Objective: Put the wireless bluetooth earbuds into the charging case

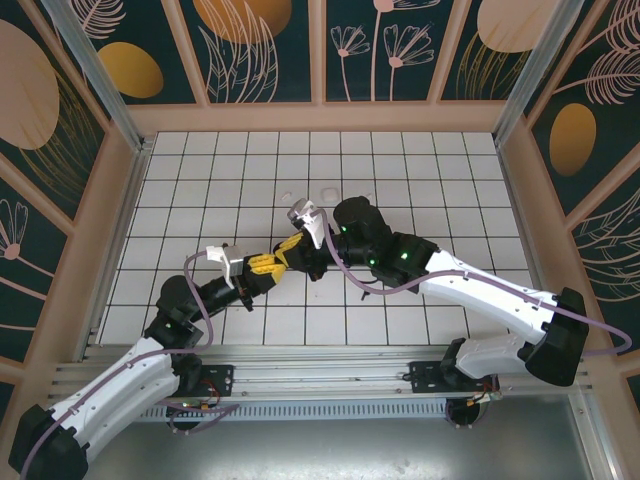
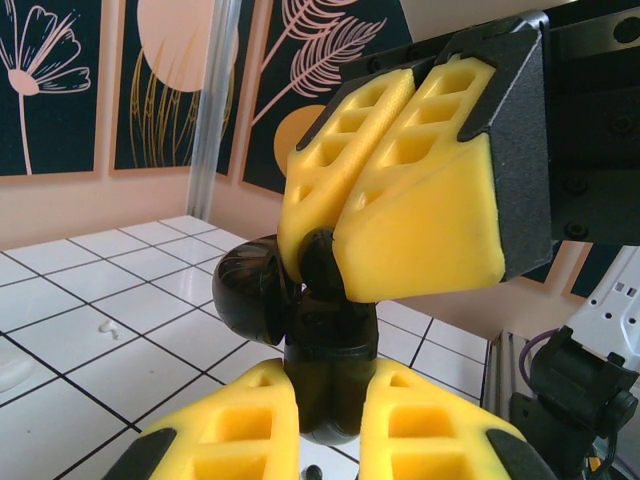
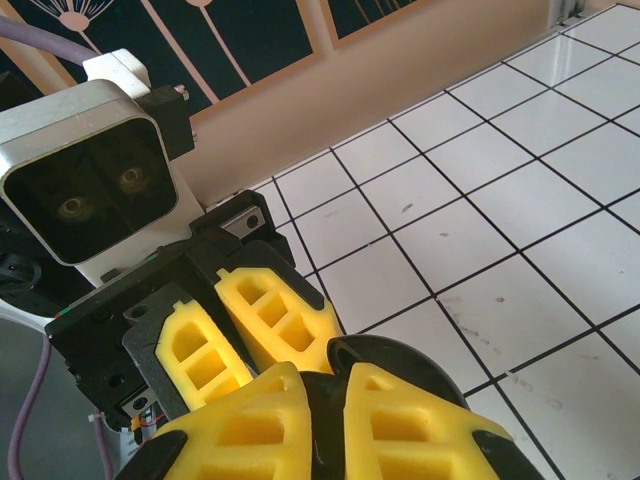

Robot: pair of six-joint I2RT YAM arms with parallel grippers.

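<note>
Left end effector point(image 2: 330, 405), at frame bottom, clamps the glossy black rounded charging case point(image 2: 322, 345), long axis running up the frame; right end effector point(image 2: 322, 262) pinches a small black earbud at the case's top. Farther, upper centre of the white tiled bench point(image 1: 200, 180), two small whitish bits point(image 1: 328, 190) lie nearer the right arm.

Your left arm point(image 1: 110, 385) and right arm point(image 1: 490, 290) share one build: smooth white shell links joined by chunky black joint housings. A lilac cable point(image 1: 203, 305) loops loosely along each, and small green lights point(image 1: 404, 258) glow on the right arm's black forearm. You'll see the fingers point(image 2: 420, 200) are matte yellow pads moulded with rows of rectangular pockets and backed by black plates. The left wrist camera point(image 3: 90, 185) is a silver-white box with two dark lenses, with small screws point(image 3: 253, 221) in the black bracket beneath.
</note>
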